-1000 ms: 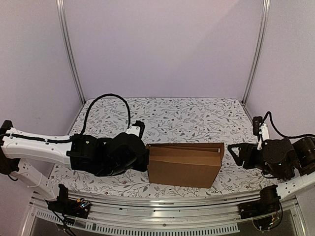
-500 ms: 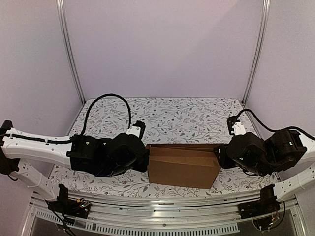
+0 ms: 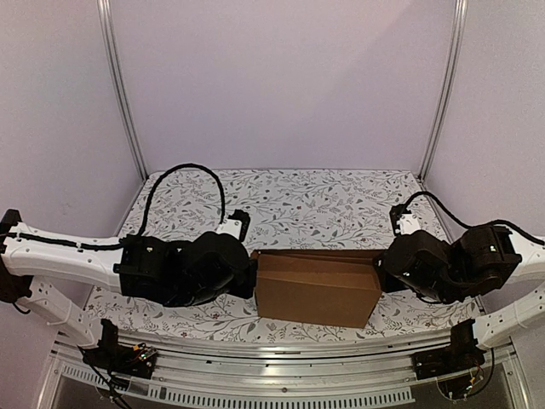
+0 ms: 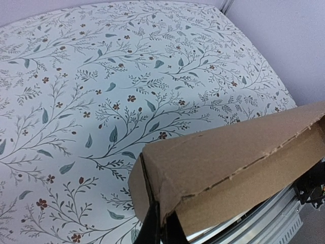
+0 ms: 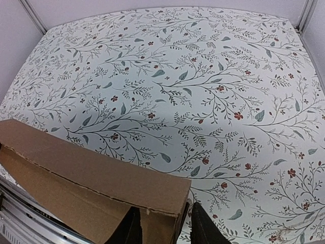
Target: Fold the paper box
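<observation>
The paper box (image 3: pixel 317 285), a brown cardboard mailer folded into a shallow box, lies near the table's front edge between both arms. My left gripper (image 3: pixel 253 277) is at its left end. In the left wrist view the gripper (image 4: pixel 162 231) is shut on the cardboard edge at that corner of the paper box (image 4: pixel 238 152). My right gripper (image 3: pixel 381 273) is at the right end. In the right wrist view the gripper (image 5: pixel 165 229) has its fingers (image 5: pixel 203 226) apart, one on each side of the end wall of the paper box (image 5: pixel 101 173), and a thin gap shows at the outer finger.
A floral cloth (image 3: pixel 315 204) covers the table. An aluminium rail (image 3: pixel 281 349) runs along the near edge just in front of the box. Lilac walls and metal posts (image 3: pixel 119 85) close in the sides and back. Black cables (image 3: pixel 183 170) loop above each arm.
My right arm has shifted a little left and down at the box's right end, and its fingers have narrowed around that end. The left arm and the box have stayed still.
</observation>
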Motion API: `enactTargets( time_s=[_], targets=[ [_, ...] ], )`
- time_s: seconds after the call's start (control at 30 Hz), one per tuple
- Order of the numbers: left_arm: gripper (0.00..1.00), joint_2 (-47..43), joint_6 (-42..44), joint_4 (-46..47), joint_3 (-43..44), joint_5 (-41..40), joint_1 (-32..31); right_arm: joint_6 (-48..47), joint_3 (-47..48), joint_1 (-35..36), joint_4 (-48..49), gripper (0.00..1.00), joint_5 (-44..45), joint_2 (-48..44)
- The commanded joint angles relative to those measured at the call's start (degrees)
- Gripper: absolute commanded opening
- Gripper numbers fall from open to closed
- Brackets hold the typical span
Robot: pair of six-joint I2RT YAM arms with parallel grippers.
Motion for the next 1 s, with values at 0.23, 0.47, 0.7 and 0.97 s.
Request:
enactTargets(
  time_s=[0.23, 0.47, 0.7, 0.97],
  targets=[
    [0.0, 1.6, 0.0, -8.1, -3.6, 4.4, -1.3, -1.9, -0.1, -1.7, 0.6, 0.0, -0.7, 2.2],
    [0.0, 1.6, -0.4, -8.1, -3.6, 4.3, -1.3, -1.5, 0.0, 0.1, 0.9, 0.0, 0.0, 4.6],
    [0.0, 1.9, -0.8, -8.0, -3.4, 4.3, -1.3, 5.5, -2.6, 5.8, 2.0, 0.0, 5.7, 6.1],
    [0.0, 3.5, -0.7, -8.0, -2.5, 5.1, -1.3, 13.8, -3.7, 11.5, 1.8, 0.0, 11.5, 9.0]
  ],
)
